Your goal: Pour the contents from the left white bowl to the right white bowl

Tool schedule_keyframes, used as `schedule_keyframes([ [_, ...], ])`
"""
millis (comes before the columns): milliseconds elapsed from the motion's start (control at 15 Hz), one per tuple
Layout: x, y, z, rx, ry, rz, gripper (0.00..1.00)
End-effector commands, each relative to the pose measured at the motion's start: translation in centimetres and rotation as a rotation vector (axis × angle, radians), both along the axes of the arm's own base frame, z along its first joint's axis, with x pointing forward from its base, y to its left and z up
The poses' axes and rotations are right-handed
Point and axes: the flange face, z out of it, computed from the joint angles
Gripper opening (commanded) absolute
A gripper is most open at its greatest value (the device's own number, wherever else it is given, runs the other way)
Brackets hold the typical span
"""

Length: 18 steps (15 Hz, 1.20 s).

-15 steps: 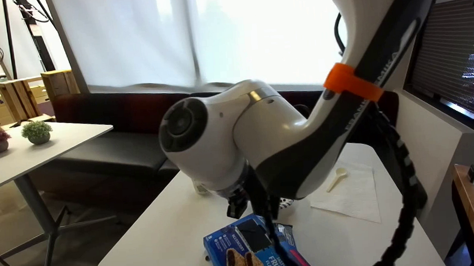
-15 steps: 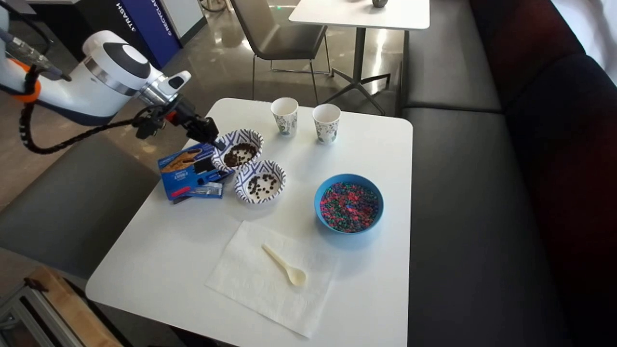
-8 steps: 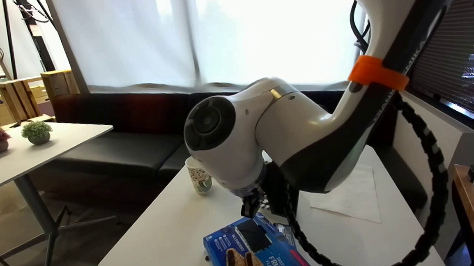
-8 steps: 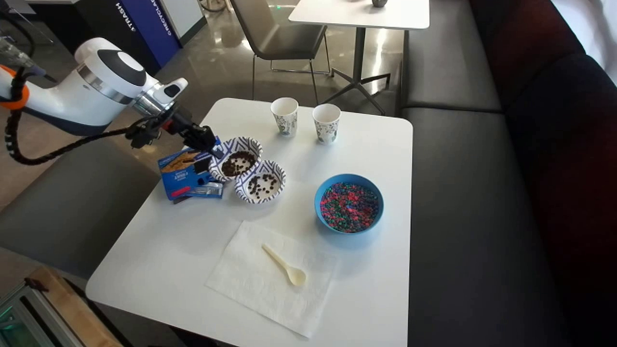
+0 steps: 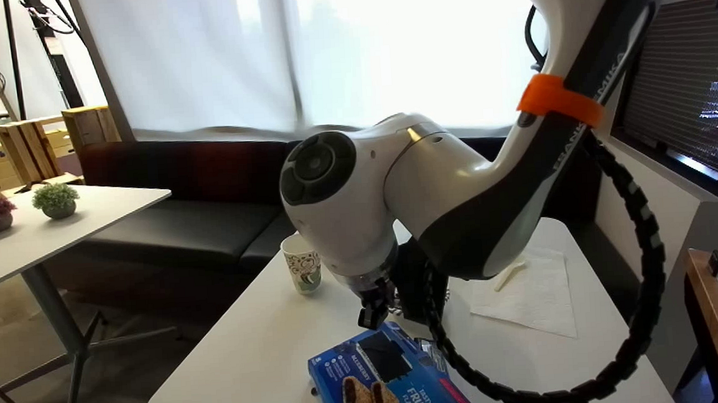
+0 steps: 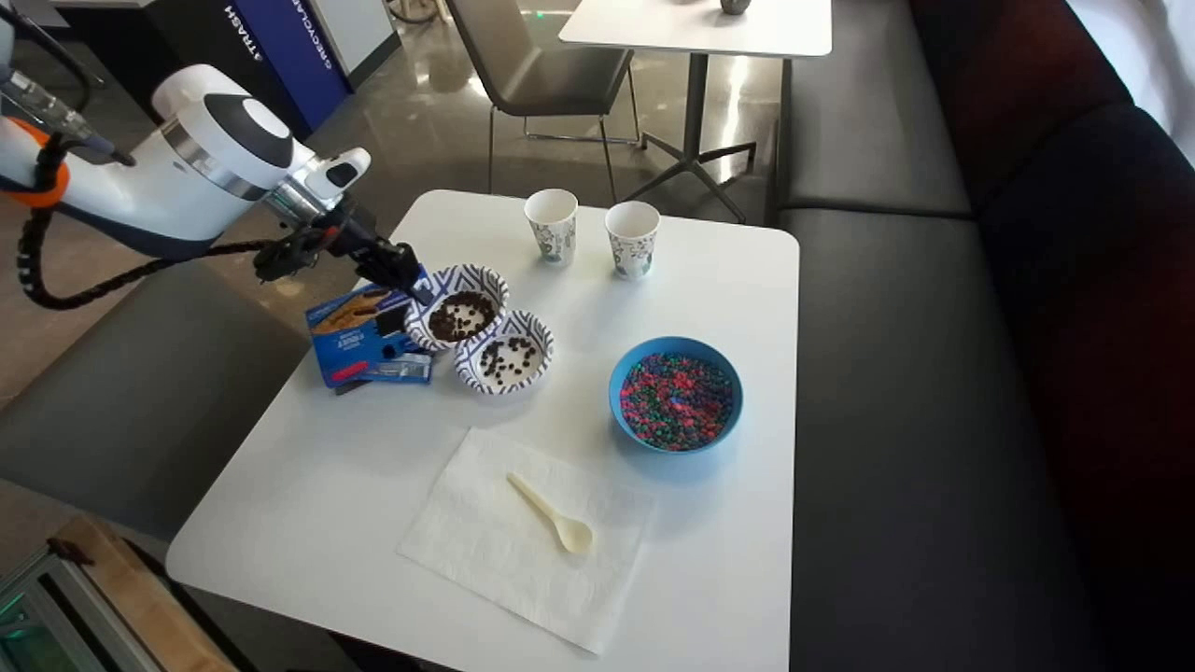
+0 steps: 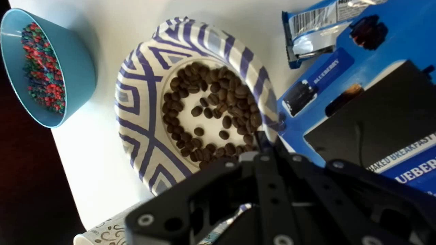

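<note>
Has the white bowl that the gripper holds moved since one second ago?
Yes, slightly. In an exterior view, the left white bowl now appears lower in the picture, farther from the paper cup nearest to it, which has not moved.

A white table [image 6: 308,504] with rounded corners
Directly on it: two paper cups [image 6: 555,233] upright, side by side, a blue bowl [image 6: 676,344], a patterned white bowl [image 6: 518,324] near a blue snack box [image 5: 388,374], and a white napkin [image 6: 485,551] spread flat.
</note>
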Motion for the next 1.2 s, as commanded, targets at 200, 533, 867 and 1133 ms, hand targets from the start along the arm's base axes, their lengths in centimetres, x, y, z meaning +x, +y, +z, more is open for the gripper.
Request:
schedule_keyframes([
  [200, -1.8, -2.5, 1.3, 0.163, -0.053, 0.001, 0.01],
  [533, -2.8, -4.5, 2.7, 0.301, -0.108, 0.014, 0.01],
  [867, -3.6, -7.8, 3.9, 0.389, -0.177, -0.006, 0.01],
  [1133, -3.6, -9.7, 4.4, 0.449, -0.226, 0.001, 0.01],
])
